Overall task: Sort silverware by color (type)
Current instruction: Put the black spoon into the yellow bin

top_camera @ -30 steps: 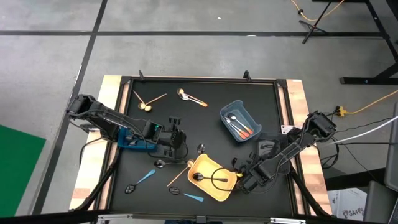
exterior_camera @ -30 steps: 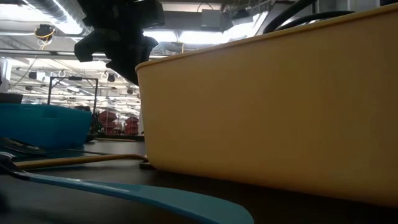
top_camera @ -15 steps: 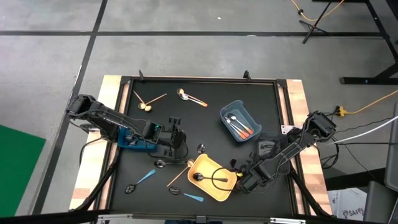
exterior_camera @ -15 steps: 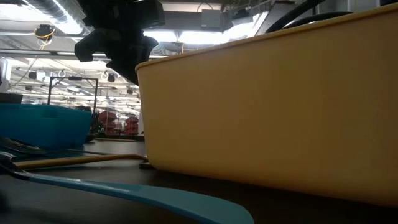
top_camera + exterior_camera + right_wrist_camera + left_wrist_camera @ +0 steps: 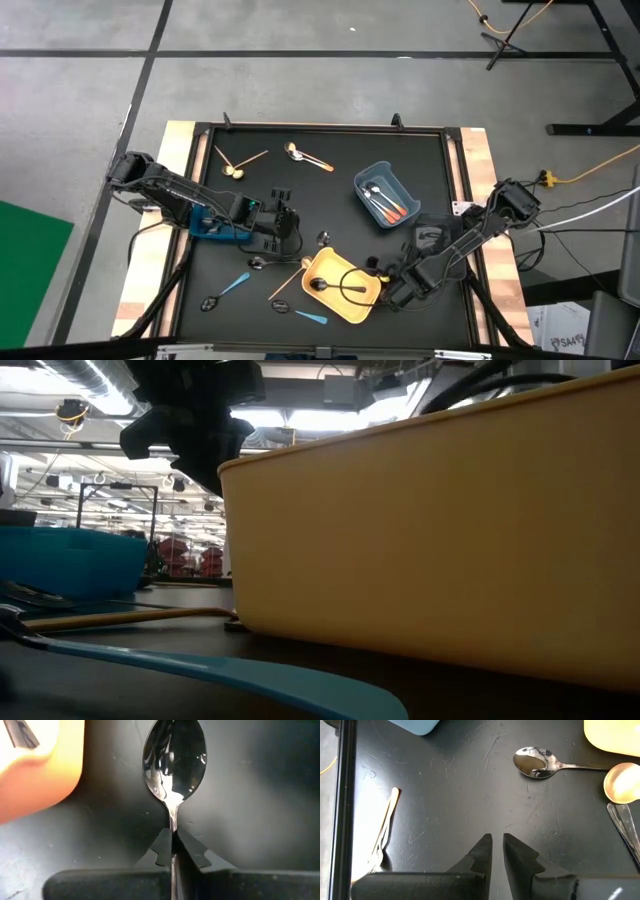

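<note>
My right gripper stands by the right edge of the yellow bin, pointing down, shut on a shiny dark spoon on the black mat. One black spoon lies in the yellow bin. Orange-handled spoons lie in the light-blue bin. My left gripper hovers left of the yellow bin, its fingers a narrow gap apart with nothing between them. Beyond it lie a shiny dark spoon and a gold spoon bowl. My right gripper pinches the spoon's neck, just behind the bowl, between its two fingertips. The fingers come from above and point steeply down. The handle runs back between them and is hidden. The bowl faces up over the mat, next to the yellow bin's corner.
Loose spoons lie about the mat: gold ones and an orange-handled one at the far side, light-blue ones, a wooden one and black ones near the front. A dark blue bin sits under my left arm.
My right gripper has shut on the spoon's neck beside the yellow bin without shifting its place. The spoon and the bins lie as before.
</note>
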Controlling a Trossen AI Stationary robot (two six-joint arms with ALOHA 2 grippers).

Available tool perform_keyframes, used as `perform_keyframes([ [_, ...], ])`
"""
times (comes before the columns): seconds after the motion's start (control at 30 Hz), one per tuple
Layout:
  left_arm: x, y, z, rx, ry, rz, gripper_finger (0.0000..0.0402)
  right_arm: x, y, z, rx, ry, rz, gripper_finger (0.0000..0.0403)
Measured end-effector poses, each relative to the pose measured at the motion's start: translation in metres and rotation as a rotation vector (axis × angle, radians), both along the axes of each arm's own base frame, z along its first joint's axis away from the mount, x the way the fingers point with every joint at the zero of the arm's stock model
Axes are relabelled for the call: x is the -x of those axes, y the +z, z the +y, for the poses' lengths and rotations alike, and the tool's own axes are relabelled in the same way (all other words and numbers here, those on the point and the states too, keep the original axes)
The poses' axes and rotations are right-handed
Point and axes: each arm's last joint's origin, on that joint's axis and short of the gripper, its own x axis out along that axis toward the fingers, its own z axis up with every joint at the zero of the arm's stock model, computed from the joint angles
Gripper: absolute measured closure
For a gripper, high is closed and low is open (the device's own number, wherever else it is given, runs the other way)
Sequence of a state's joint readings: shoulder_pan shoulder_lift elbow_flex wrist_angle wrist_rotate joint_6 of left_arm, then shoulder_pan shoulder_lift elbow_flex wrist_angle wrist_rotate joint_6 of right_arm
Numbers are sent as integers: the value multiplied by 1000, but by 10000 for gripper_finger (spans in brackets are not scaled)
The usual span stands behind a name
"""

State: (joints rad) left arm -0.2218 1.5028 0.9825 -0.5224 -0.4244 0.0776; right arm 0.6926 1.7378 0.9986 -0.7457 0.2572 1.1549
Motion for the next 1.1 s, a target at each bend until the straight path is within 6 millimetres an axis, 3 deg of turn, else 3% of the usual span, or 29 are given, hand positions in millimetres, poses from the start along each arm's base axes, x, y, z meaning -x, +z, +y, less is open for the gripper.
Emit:
perform_keyframes([
  [0.17, 0, 0, 0, 0, 0, 0, 362, -2, 19, 1, 60, -1, 42, 401],
  [0.4, 0, 0, 0, 0, 0, -1, 362, -11, 65, 6, 136, 5, 56, 402],
  [0.7, 0, 0, 0, 0, 0, 0, 362, -34, 124, 22, 106, 141, -159, 402],
  [0.9, 0, 0, 0, 11, 15, -6, 362, -52, 136, 29, 92, 254, -319, 402],
  [1.1, 0, 0, 0, 13, 18, -7, 362, -77, 139, 23, 60, 272, -442, 402],
])
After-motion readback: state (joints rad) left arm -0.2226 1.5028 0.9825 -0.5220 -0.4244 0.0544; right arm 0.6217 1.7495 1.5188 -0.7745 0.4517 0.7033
